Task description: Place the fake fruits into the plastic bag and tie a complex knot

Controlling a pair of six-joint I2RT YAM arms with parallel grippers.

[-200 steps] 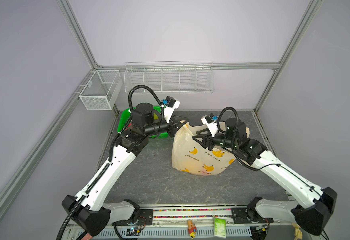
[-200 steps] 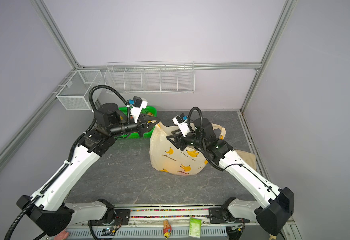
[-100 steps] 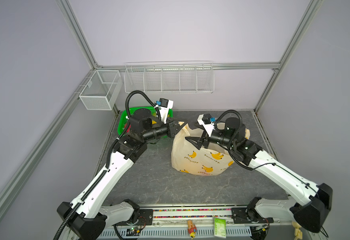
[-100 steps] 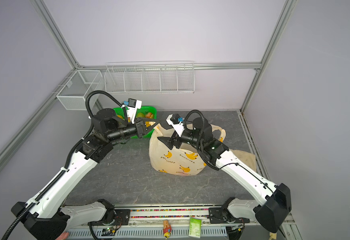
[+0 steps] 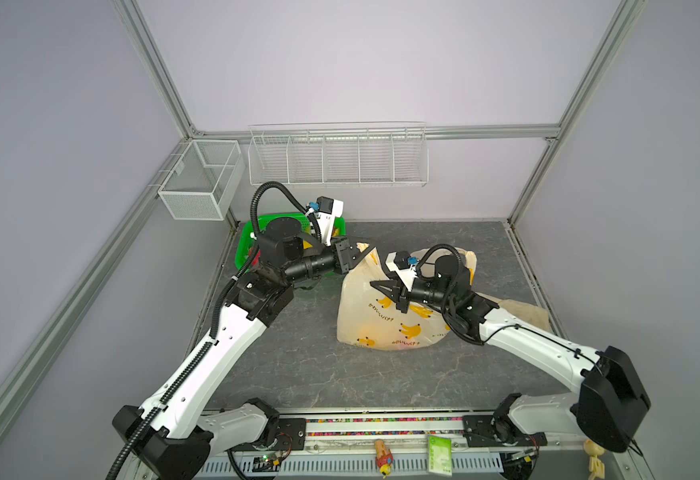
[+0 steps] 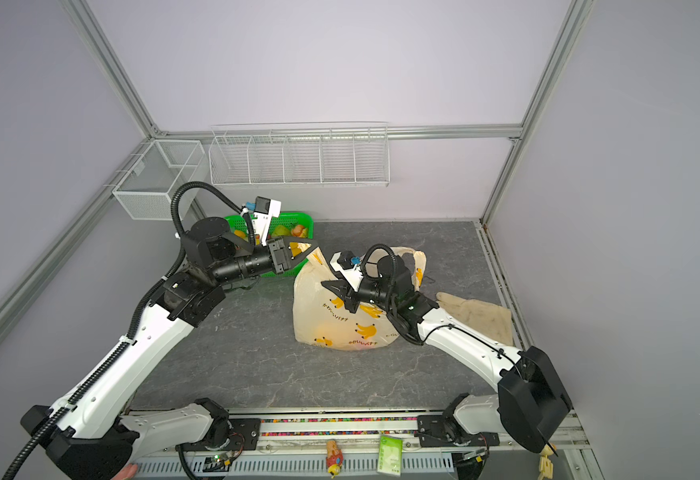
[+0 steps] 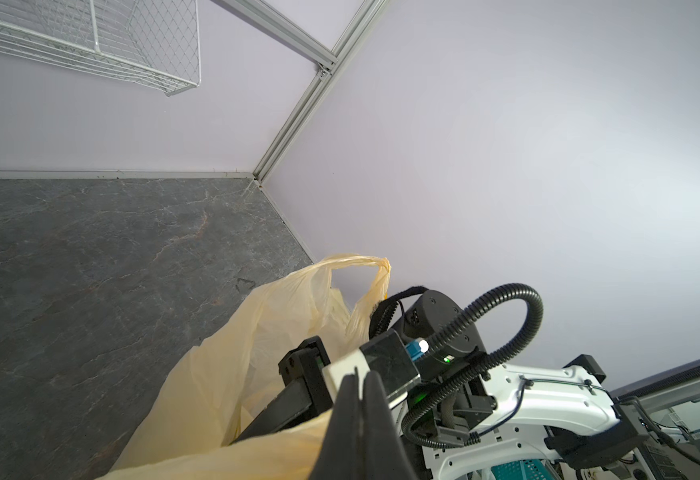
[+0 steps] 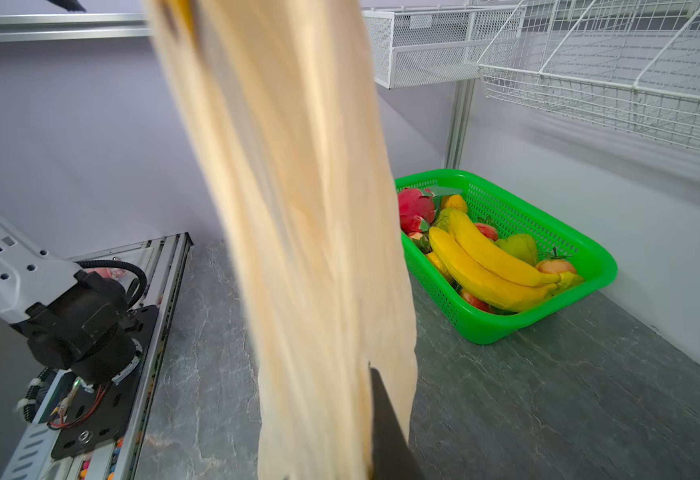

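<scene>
The plastic bag (image 5: 381, 328) (image 6: 340, 328) stands in mid-table, cream with printed bananas. My left gripper (image 5: 365, 250) (image 7: 360, 384) is shut on the bag's near-left handle and holds it up. My right gripper (image 5: 375, 285) (image 6: 326, 285) is shut on the bag's front wall just below; in the right wrist view only one finger (image 8: 385, 419) shows beside the blurred film (image 8: 298, 208). The other handle loop (image 7: 360, 266) stands free. The fake fruits lie in a green basket (image 8: 506, 332): bananas (image 8: 489, 266), dragon fruit (image 8: 414, 208), pear (image 8: 518, 247). The knot is out of view.
The green basket (image 5: 248, 237) sits at the back left, behind my left arm. A cream glove (image 5: 518, 309) lies flat to the right of the bag. White wire racks (image 5: 340, 158) hang on the back wall, and a mesh bin (image 5: 198, 183) on the left.
My right gripper moved left across the bag, then closed on the bag's wall. My left gripper kept its hold on the handle while its arm shifted a little.
</scene>
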